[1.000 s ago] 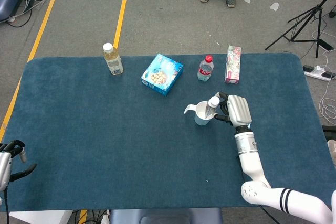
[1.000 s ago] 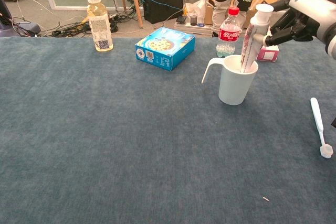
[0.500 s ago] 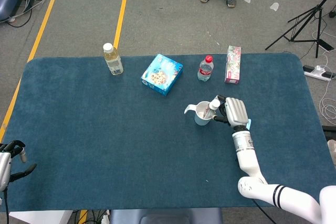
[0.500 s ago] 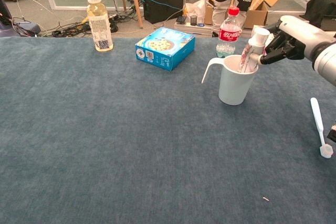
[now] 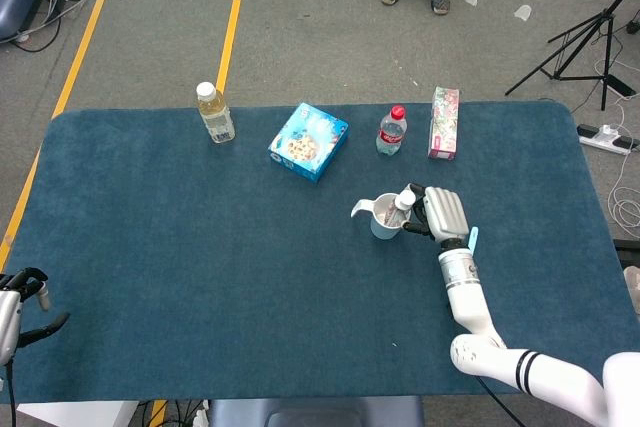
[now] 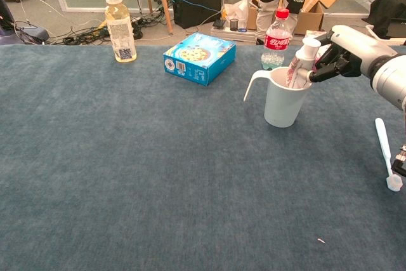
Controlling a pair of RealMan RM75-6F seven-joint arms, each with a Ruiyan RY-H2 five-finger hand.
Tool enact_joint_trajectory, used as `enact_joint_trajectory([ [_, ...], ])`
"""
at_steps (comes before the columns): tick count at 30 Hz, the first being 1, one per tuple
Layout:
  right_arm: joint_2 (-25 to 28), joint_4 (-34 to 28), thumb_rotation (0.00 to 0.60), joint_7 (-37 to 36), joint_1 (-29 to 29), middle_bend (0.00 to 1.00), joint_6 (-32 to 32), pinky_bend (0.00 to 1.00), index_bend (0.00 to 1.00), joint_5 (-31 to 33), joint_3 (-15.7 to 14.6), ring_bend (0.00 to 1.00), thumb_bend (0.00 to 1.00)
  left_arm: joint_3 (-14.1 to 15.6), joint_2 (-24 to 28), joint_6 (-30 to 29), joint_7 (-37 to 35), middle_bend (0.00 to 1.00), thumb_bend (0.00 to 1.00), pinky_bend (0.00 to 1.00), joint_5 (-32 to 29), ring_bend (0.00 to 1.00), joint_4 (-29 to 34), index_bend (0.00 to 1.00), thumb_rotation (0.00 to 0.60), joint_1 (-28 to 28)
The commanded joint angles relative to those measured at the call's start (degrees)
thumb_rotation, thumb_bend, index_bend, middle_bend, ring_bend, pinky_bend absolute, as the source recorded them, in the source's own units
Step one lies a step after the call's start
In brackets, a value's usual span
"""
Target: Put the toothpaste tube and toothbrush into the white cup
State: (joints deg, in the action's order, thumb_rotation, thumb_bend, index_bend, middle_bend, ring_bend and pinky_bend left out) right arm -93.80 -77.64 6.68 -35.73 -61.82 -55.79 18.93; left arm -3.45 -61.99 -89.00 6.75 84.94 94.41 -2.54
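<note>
The white cup with a handle stands upright on the blue table, right of centre; the head view shows the cup too. The toothpaste tube stands tilted inside it, white cap up and above the rim. My right hand is just right of the cup and its fingers grip the tube below the cap. The white toothbrush lies flat on the cloth to the right of the cup. My left hand hangs off the table's near left corner, fingers apart, holding nothing.
Along the far side stand a bottle of yellow liquid, a blue box, a red-capped cola bottle just behind the cup, and a pink carton. A small white speck lies near the front edge.
My right hand has come down and drawn in towards the cup, sinking the toothpaste tube deeper into it. The left hand and the toothbrush have stayed put.
</note>
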Motion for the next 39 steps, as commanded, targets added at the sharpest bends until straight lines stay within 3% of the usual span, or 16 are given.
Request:
enact_joint_trajectory([
  [1,0.07,-0.05,0.600,0.00,-0.06,1.00,0.32,1.00,0.55,0.09,0.02,1.00,0.28,-0.02,0.00,-0.02,-0.02,0.41,0.00,0.35,-0.02,0.46,-0.01,0.68,0.600,0.01],
  [10,0.42,-0.78,0.600,-0.67,0.06,1.00,0.50,1.00,0.45,-0.62,0.08,1.00,0.18,-0.04,0.05,-0.07,-0.17,0.41,0.00,0.35,0.01,0.46,0.01,0.68,0.600,0.04],
  [29,4.16,-6.23,0.600,-0.44,2.11,1.00,-2.65,1.00,0.43,-2.86,-0.11,1.00,0.18,0.02,-0.22,0.40,0.41,0.41,0.00,0.35,-0.19,0.46,-0.13,0.68,0.600,-0.13],
  [33,7.23,-10.13,0.600,-0.24,3.94,1.00,-5.65,1.00,0.43,-5.60,-0.73,1.00,0.18,-0.03,-0.17,0.47,0.27,0.41,0.00,0.35,-0.38,0.46,-0.21,0.68,0.600,-0.12],
  [39,17.35,-20.97,0.600,0.53,8.69,1.00,-9.93,1.00,0.43,-12.25,-3.82,1.00,0.18,0.01,-0.25,0.42,0.55,0.41,0.00,0.35,-0.31,0.46,-0.11,0.68,0.600,-0.12],
])
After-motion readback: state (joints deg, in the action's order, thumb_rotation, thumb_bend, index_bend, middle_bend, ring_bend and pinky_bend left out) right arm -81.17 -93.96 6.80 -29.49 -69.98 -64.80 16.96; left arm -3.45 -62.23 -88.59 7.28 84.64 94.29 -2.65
